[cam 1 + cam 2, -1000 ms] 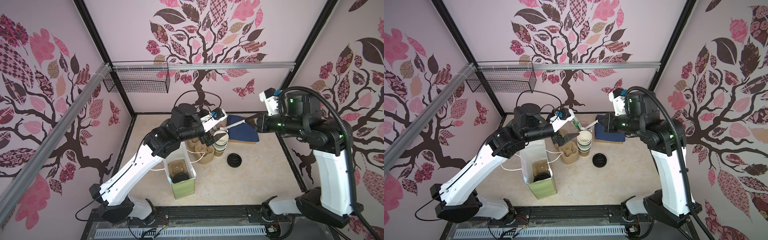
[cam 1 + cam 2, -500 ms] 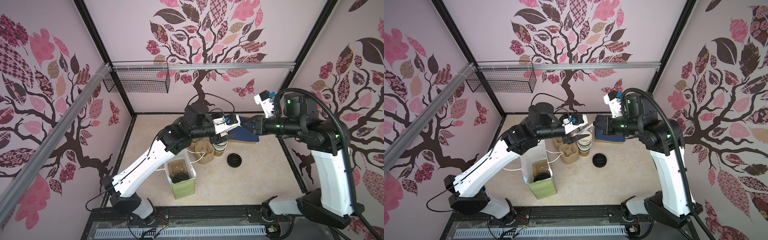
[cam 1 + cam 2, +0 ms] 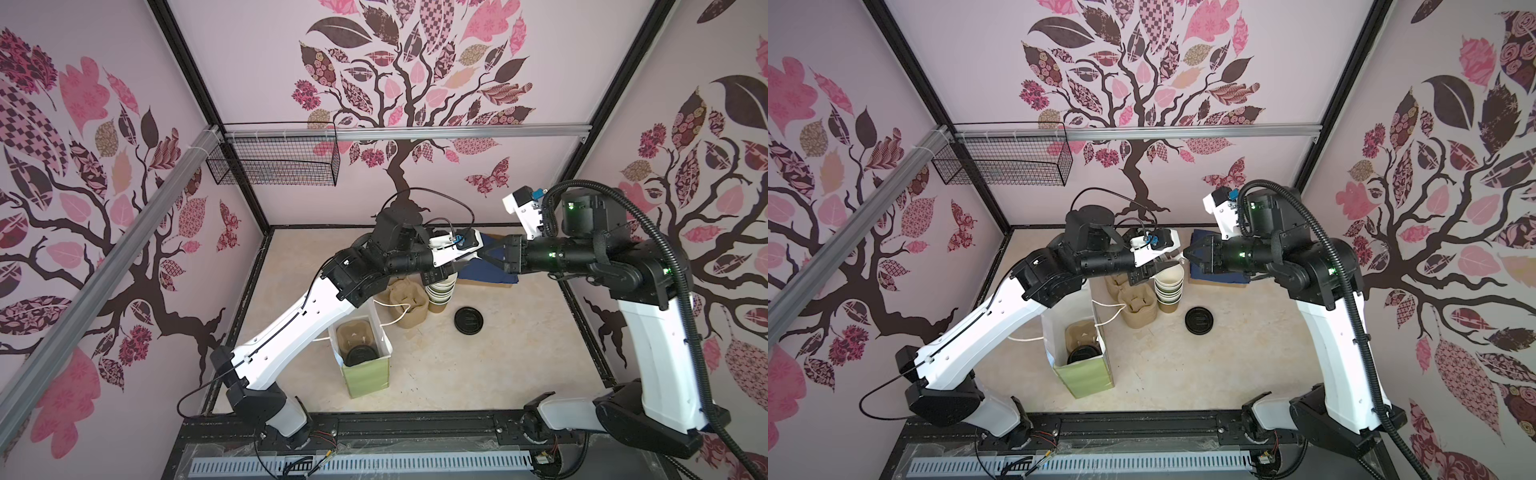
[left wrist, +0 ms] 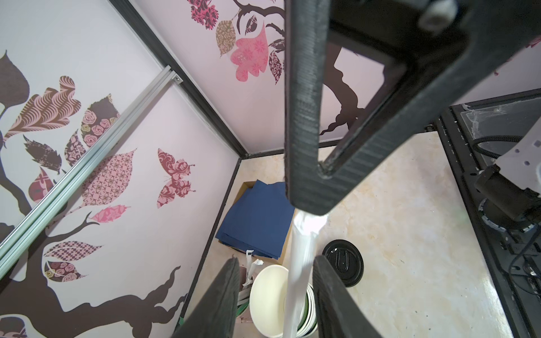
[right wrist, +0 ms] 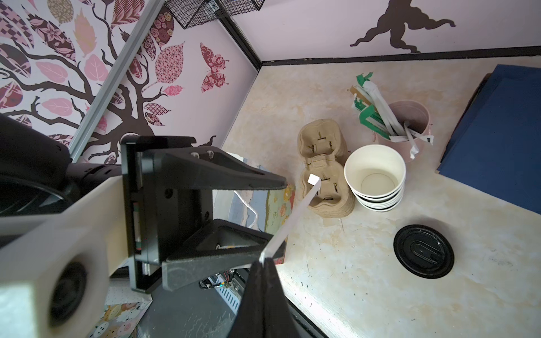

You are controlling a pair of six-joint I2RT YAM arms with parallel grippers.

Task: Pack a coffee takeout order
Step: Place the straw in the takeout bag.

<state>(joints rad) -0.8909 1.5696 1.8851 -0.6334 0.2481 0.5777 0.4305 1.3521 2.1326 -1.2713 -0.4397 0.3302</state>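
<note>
Right end effector (image 5: 265, 260) clenched on straw (image 5: 288, 224), left end effector (image 5: 279, 216) (released) straddling it.

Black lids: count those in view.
2. A loose lid lies on the table beside the cup stack; a second lid sits inside the paper bag. Stacked ones may hide.

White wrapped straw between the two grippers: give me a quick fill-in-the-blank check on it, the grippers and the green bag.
The right gripper is ____ on the thin white paper-wrapped straw.
The left gripper has its fingers apart, with the straw ____ them.
In the pale green paper bag, the tan moulded-pulp carrier holds a cup with a ____ round lid.
Missing: shut; between; black.
</note>
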